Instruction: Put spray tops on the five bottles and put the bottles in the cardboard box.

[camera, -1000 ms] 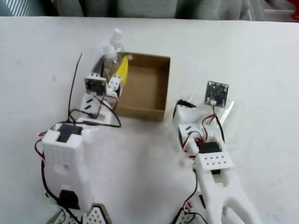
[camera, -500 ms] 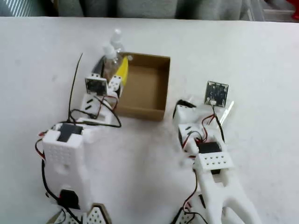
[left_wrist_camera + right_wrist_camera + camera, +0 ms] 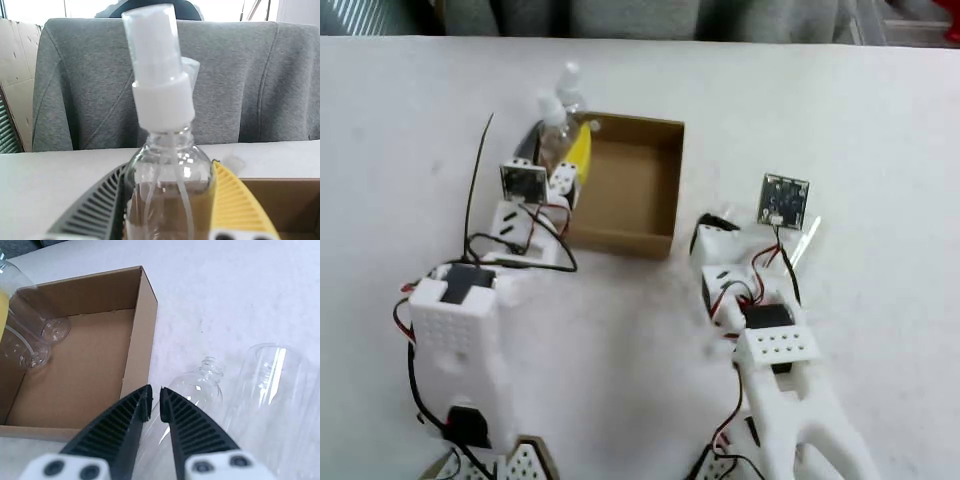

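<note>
Hardly anything shifts: your left gripper (image 3: 169, 172) stays clamped on the capped spray bottle (image 3: 170, 200) at the cardboard box (image 3: 665, 190) wall, so it's not dropped yet. Your right gripper (image 3: 154, 400) is nearly closed and empty, with an uncapped bottle (image 3: 202, 387) just past its tips.

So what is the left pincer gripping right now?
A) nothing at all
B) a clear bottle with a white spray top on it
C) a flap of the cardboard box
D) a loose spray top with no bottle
B: the left wrist view shows the clear bottle, white spray top on its neck, clamped between the grey and yellow fingers of the left pincer.
</note>
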`<act>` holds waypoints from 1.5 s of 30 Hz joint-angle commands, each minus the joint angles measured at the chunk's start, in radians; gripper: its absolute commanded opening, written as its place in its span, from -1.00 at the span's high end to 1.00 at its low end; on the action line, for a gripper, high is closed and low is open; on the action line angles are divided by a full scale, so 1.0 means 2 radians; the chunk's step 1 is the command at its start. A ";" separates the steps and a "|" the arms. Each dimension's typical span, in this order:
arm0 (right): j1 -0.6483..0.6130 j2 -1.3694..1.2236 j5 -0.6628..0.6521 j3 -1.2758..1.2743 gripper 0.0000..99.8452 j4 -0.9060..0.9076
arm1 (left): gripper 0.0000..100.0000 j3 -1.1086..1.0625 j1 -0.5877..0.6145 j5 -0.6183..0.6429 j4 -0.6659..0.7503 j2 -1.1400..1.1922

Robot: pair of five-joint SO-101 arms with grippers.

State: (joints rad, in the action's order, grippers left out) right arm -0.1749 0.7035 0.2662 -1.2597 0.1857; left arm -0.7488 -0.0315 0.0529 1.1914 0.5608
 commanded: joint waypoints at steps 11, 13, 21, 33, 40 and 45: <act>0.007 0.013 -0.005 0.003 0.97 -0.012 | 0.95 0.021 0.005 0.005 -0.024 -0.005; 0.007 0.013 -0.005 0.003 0.97 -0.012 | 0.95 0.021 0.005 0.005 -0.024 -0.005; 0.007 0.013 -0.005 0.003 0.97 -0.012 | 0.63 0.021 0.005 0.005 -0.075 -0.010; 0.007 0.013 -0.006 0.003 0.97 -0.012 | 0.62 -0.028 0.010 0.005 -0.081 -0.061; 0.007 0.013 -0.006 0.003 0.97 -0.012 | 0.62 -0.036 0.011 0.005 -0.081 -0.066; 0.007 0.013 -0.006 0.003 0.97 -0.012 | 0.58 -0.035 0.016 0.007 -0.077 -0.066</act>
State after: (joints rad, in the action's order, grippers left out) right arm -0.1749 0.7035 0.2662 -1.2597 0.1857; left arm -0.8209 -0.0176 0.0575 1.0411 0.4795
